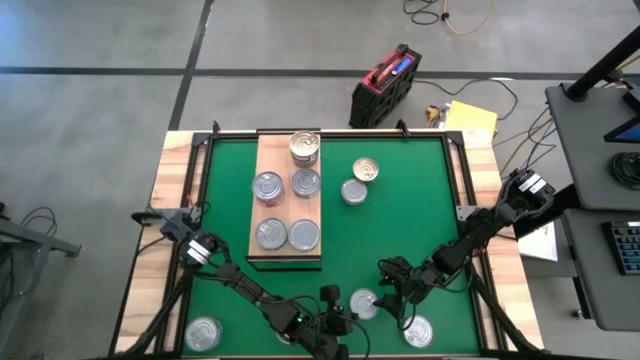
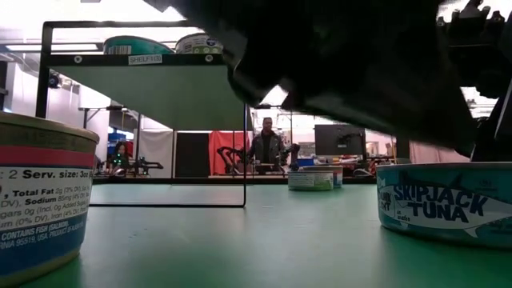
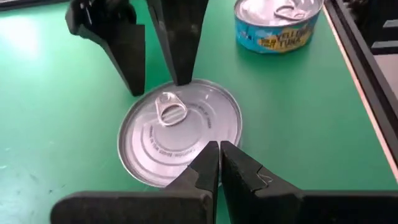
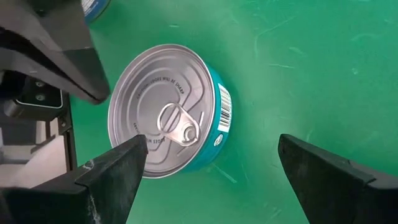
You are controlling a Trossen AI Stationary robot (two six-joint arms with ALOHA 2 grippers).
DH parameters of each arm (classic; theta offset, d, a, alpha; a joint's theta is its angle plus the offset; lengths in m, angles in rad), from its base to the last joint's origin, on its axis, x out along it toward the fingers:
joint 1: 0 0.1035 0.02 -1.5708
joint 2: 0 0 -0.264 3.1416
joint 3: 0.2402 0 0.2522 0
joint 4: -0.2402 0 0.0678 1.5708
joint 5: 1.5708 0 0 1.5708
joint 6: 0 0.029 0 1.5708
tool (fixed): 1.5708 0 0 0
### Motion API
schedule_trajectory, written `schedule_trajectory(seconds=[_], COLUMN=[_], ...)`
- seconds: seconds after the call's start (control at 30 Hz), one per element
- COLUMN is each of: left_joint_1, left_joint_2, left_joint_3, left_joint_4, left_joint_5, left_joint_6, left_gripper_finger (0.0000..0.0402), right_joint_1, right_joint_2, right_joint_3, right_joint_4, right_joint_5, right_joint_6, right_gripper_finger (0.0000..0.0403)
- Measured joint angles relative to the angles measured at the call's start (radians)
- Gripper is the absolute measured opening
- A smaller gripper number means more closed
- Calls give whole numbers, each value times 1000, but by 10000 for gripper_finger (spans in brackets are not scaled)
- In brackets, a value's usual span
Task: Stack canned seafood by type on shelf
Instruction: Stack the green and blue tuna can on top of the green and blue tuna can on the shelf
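Though unheld, tin (image 4: 166, 109) beside right claw (image 4: 205, 174)

low view: arms (image 2: 344, 64) hide room | tin (image 2: 36, 200) cut off (left edge)

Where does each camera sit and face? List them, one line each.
High view: above the table, facing straight down; both arms show.
Low view: at table height, facing level across it; a dark arm overhead.
Left wrist view: on the left arm, past the shut left gripper, facing a silver-lidded can.
Right wrist view: past the open right gripper, facing that can.
Shared: both wrist views see it.
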Motion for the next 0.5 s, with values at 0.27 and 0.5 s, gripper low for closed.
schedule_trajectory(seconds=[0.27,0.5], left_joint_1=[15,14], left_joint_2=[15,19], left_joint_3=[5,3], left_joint_4=[-1,-1], left_joint_5=[-2,13], left_joint_6=[-34,-55], left_gripper_finger=[0,0], right_joint_1=[-2,-2], right_joint_2=[0,0], right_joint_3=[0,0], right_joint_4=[0,7], right_joint_5=[0,-4], right_joint_6=[-1,-1], right_gripper_finger=[354,354])
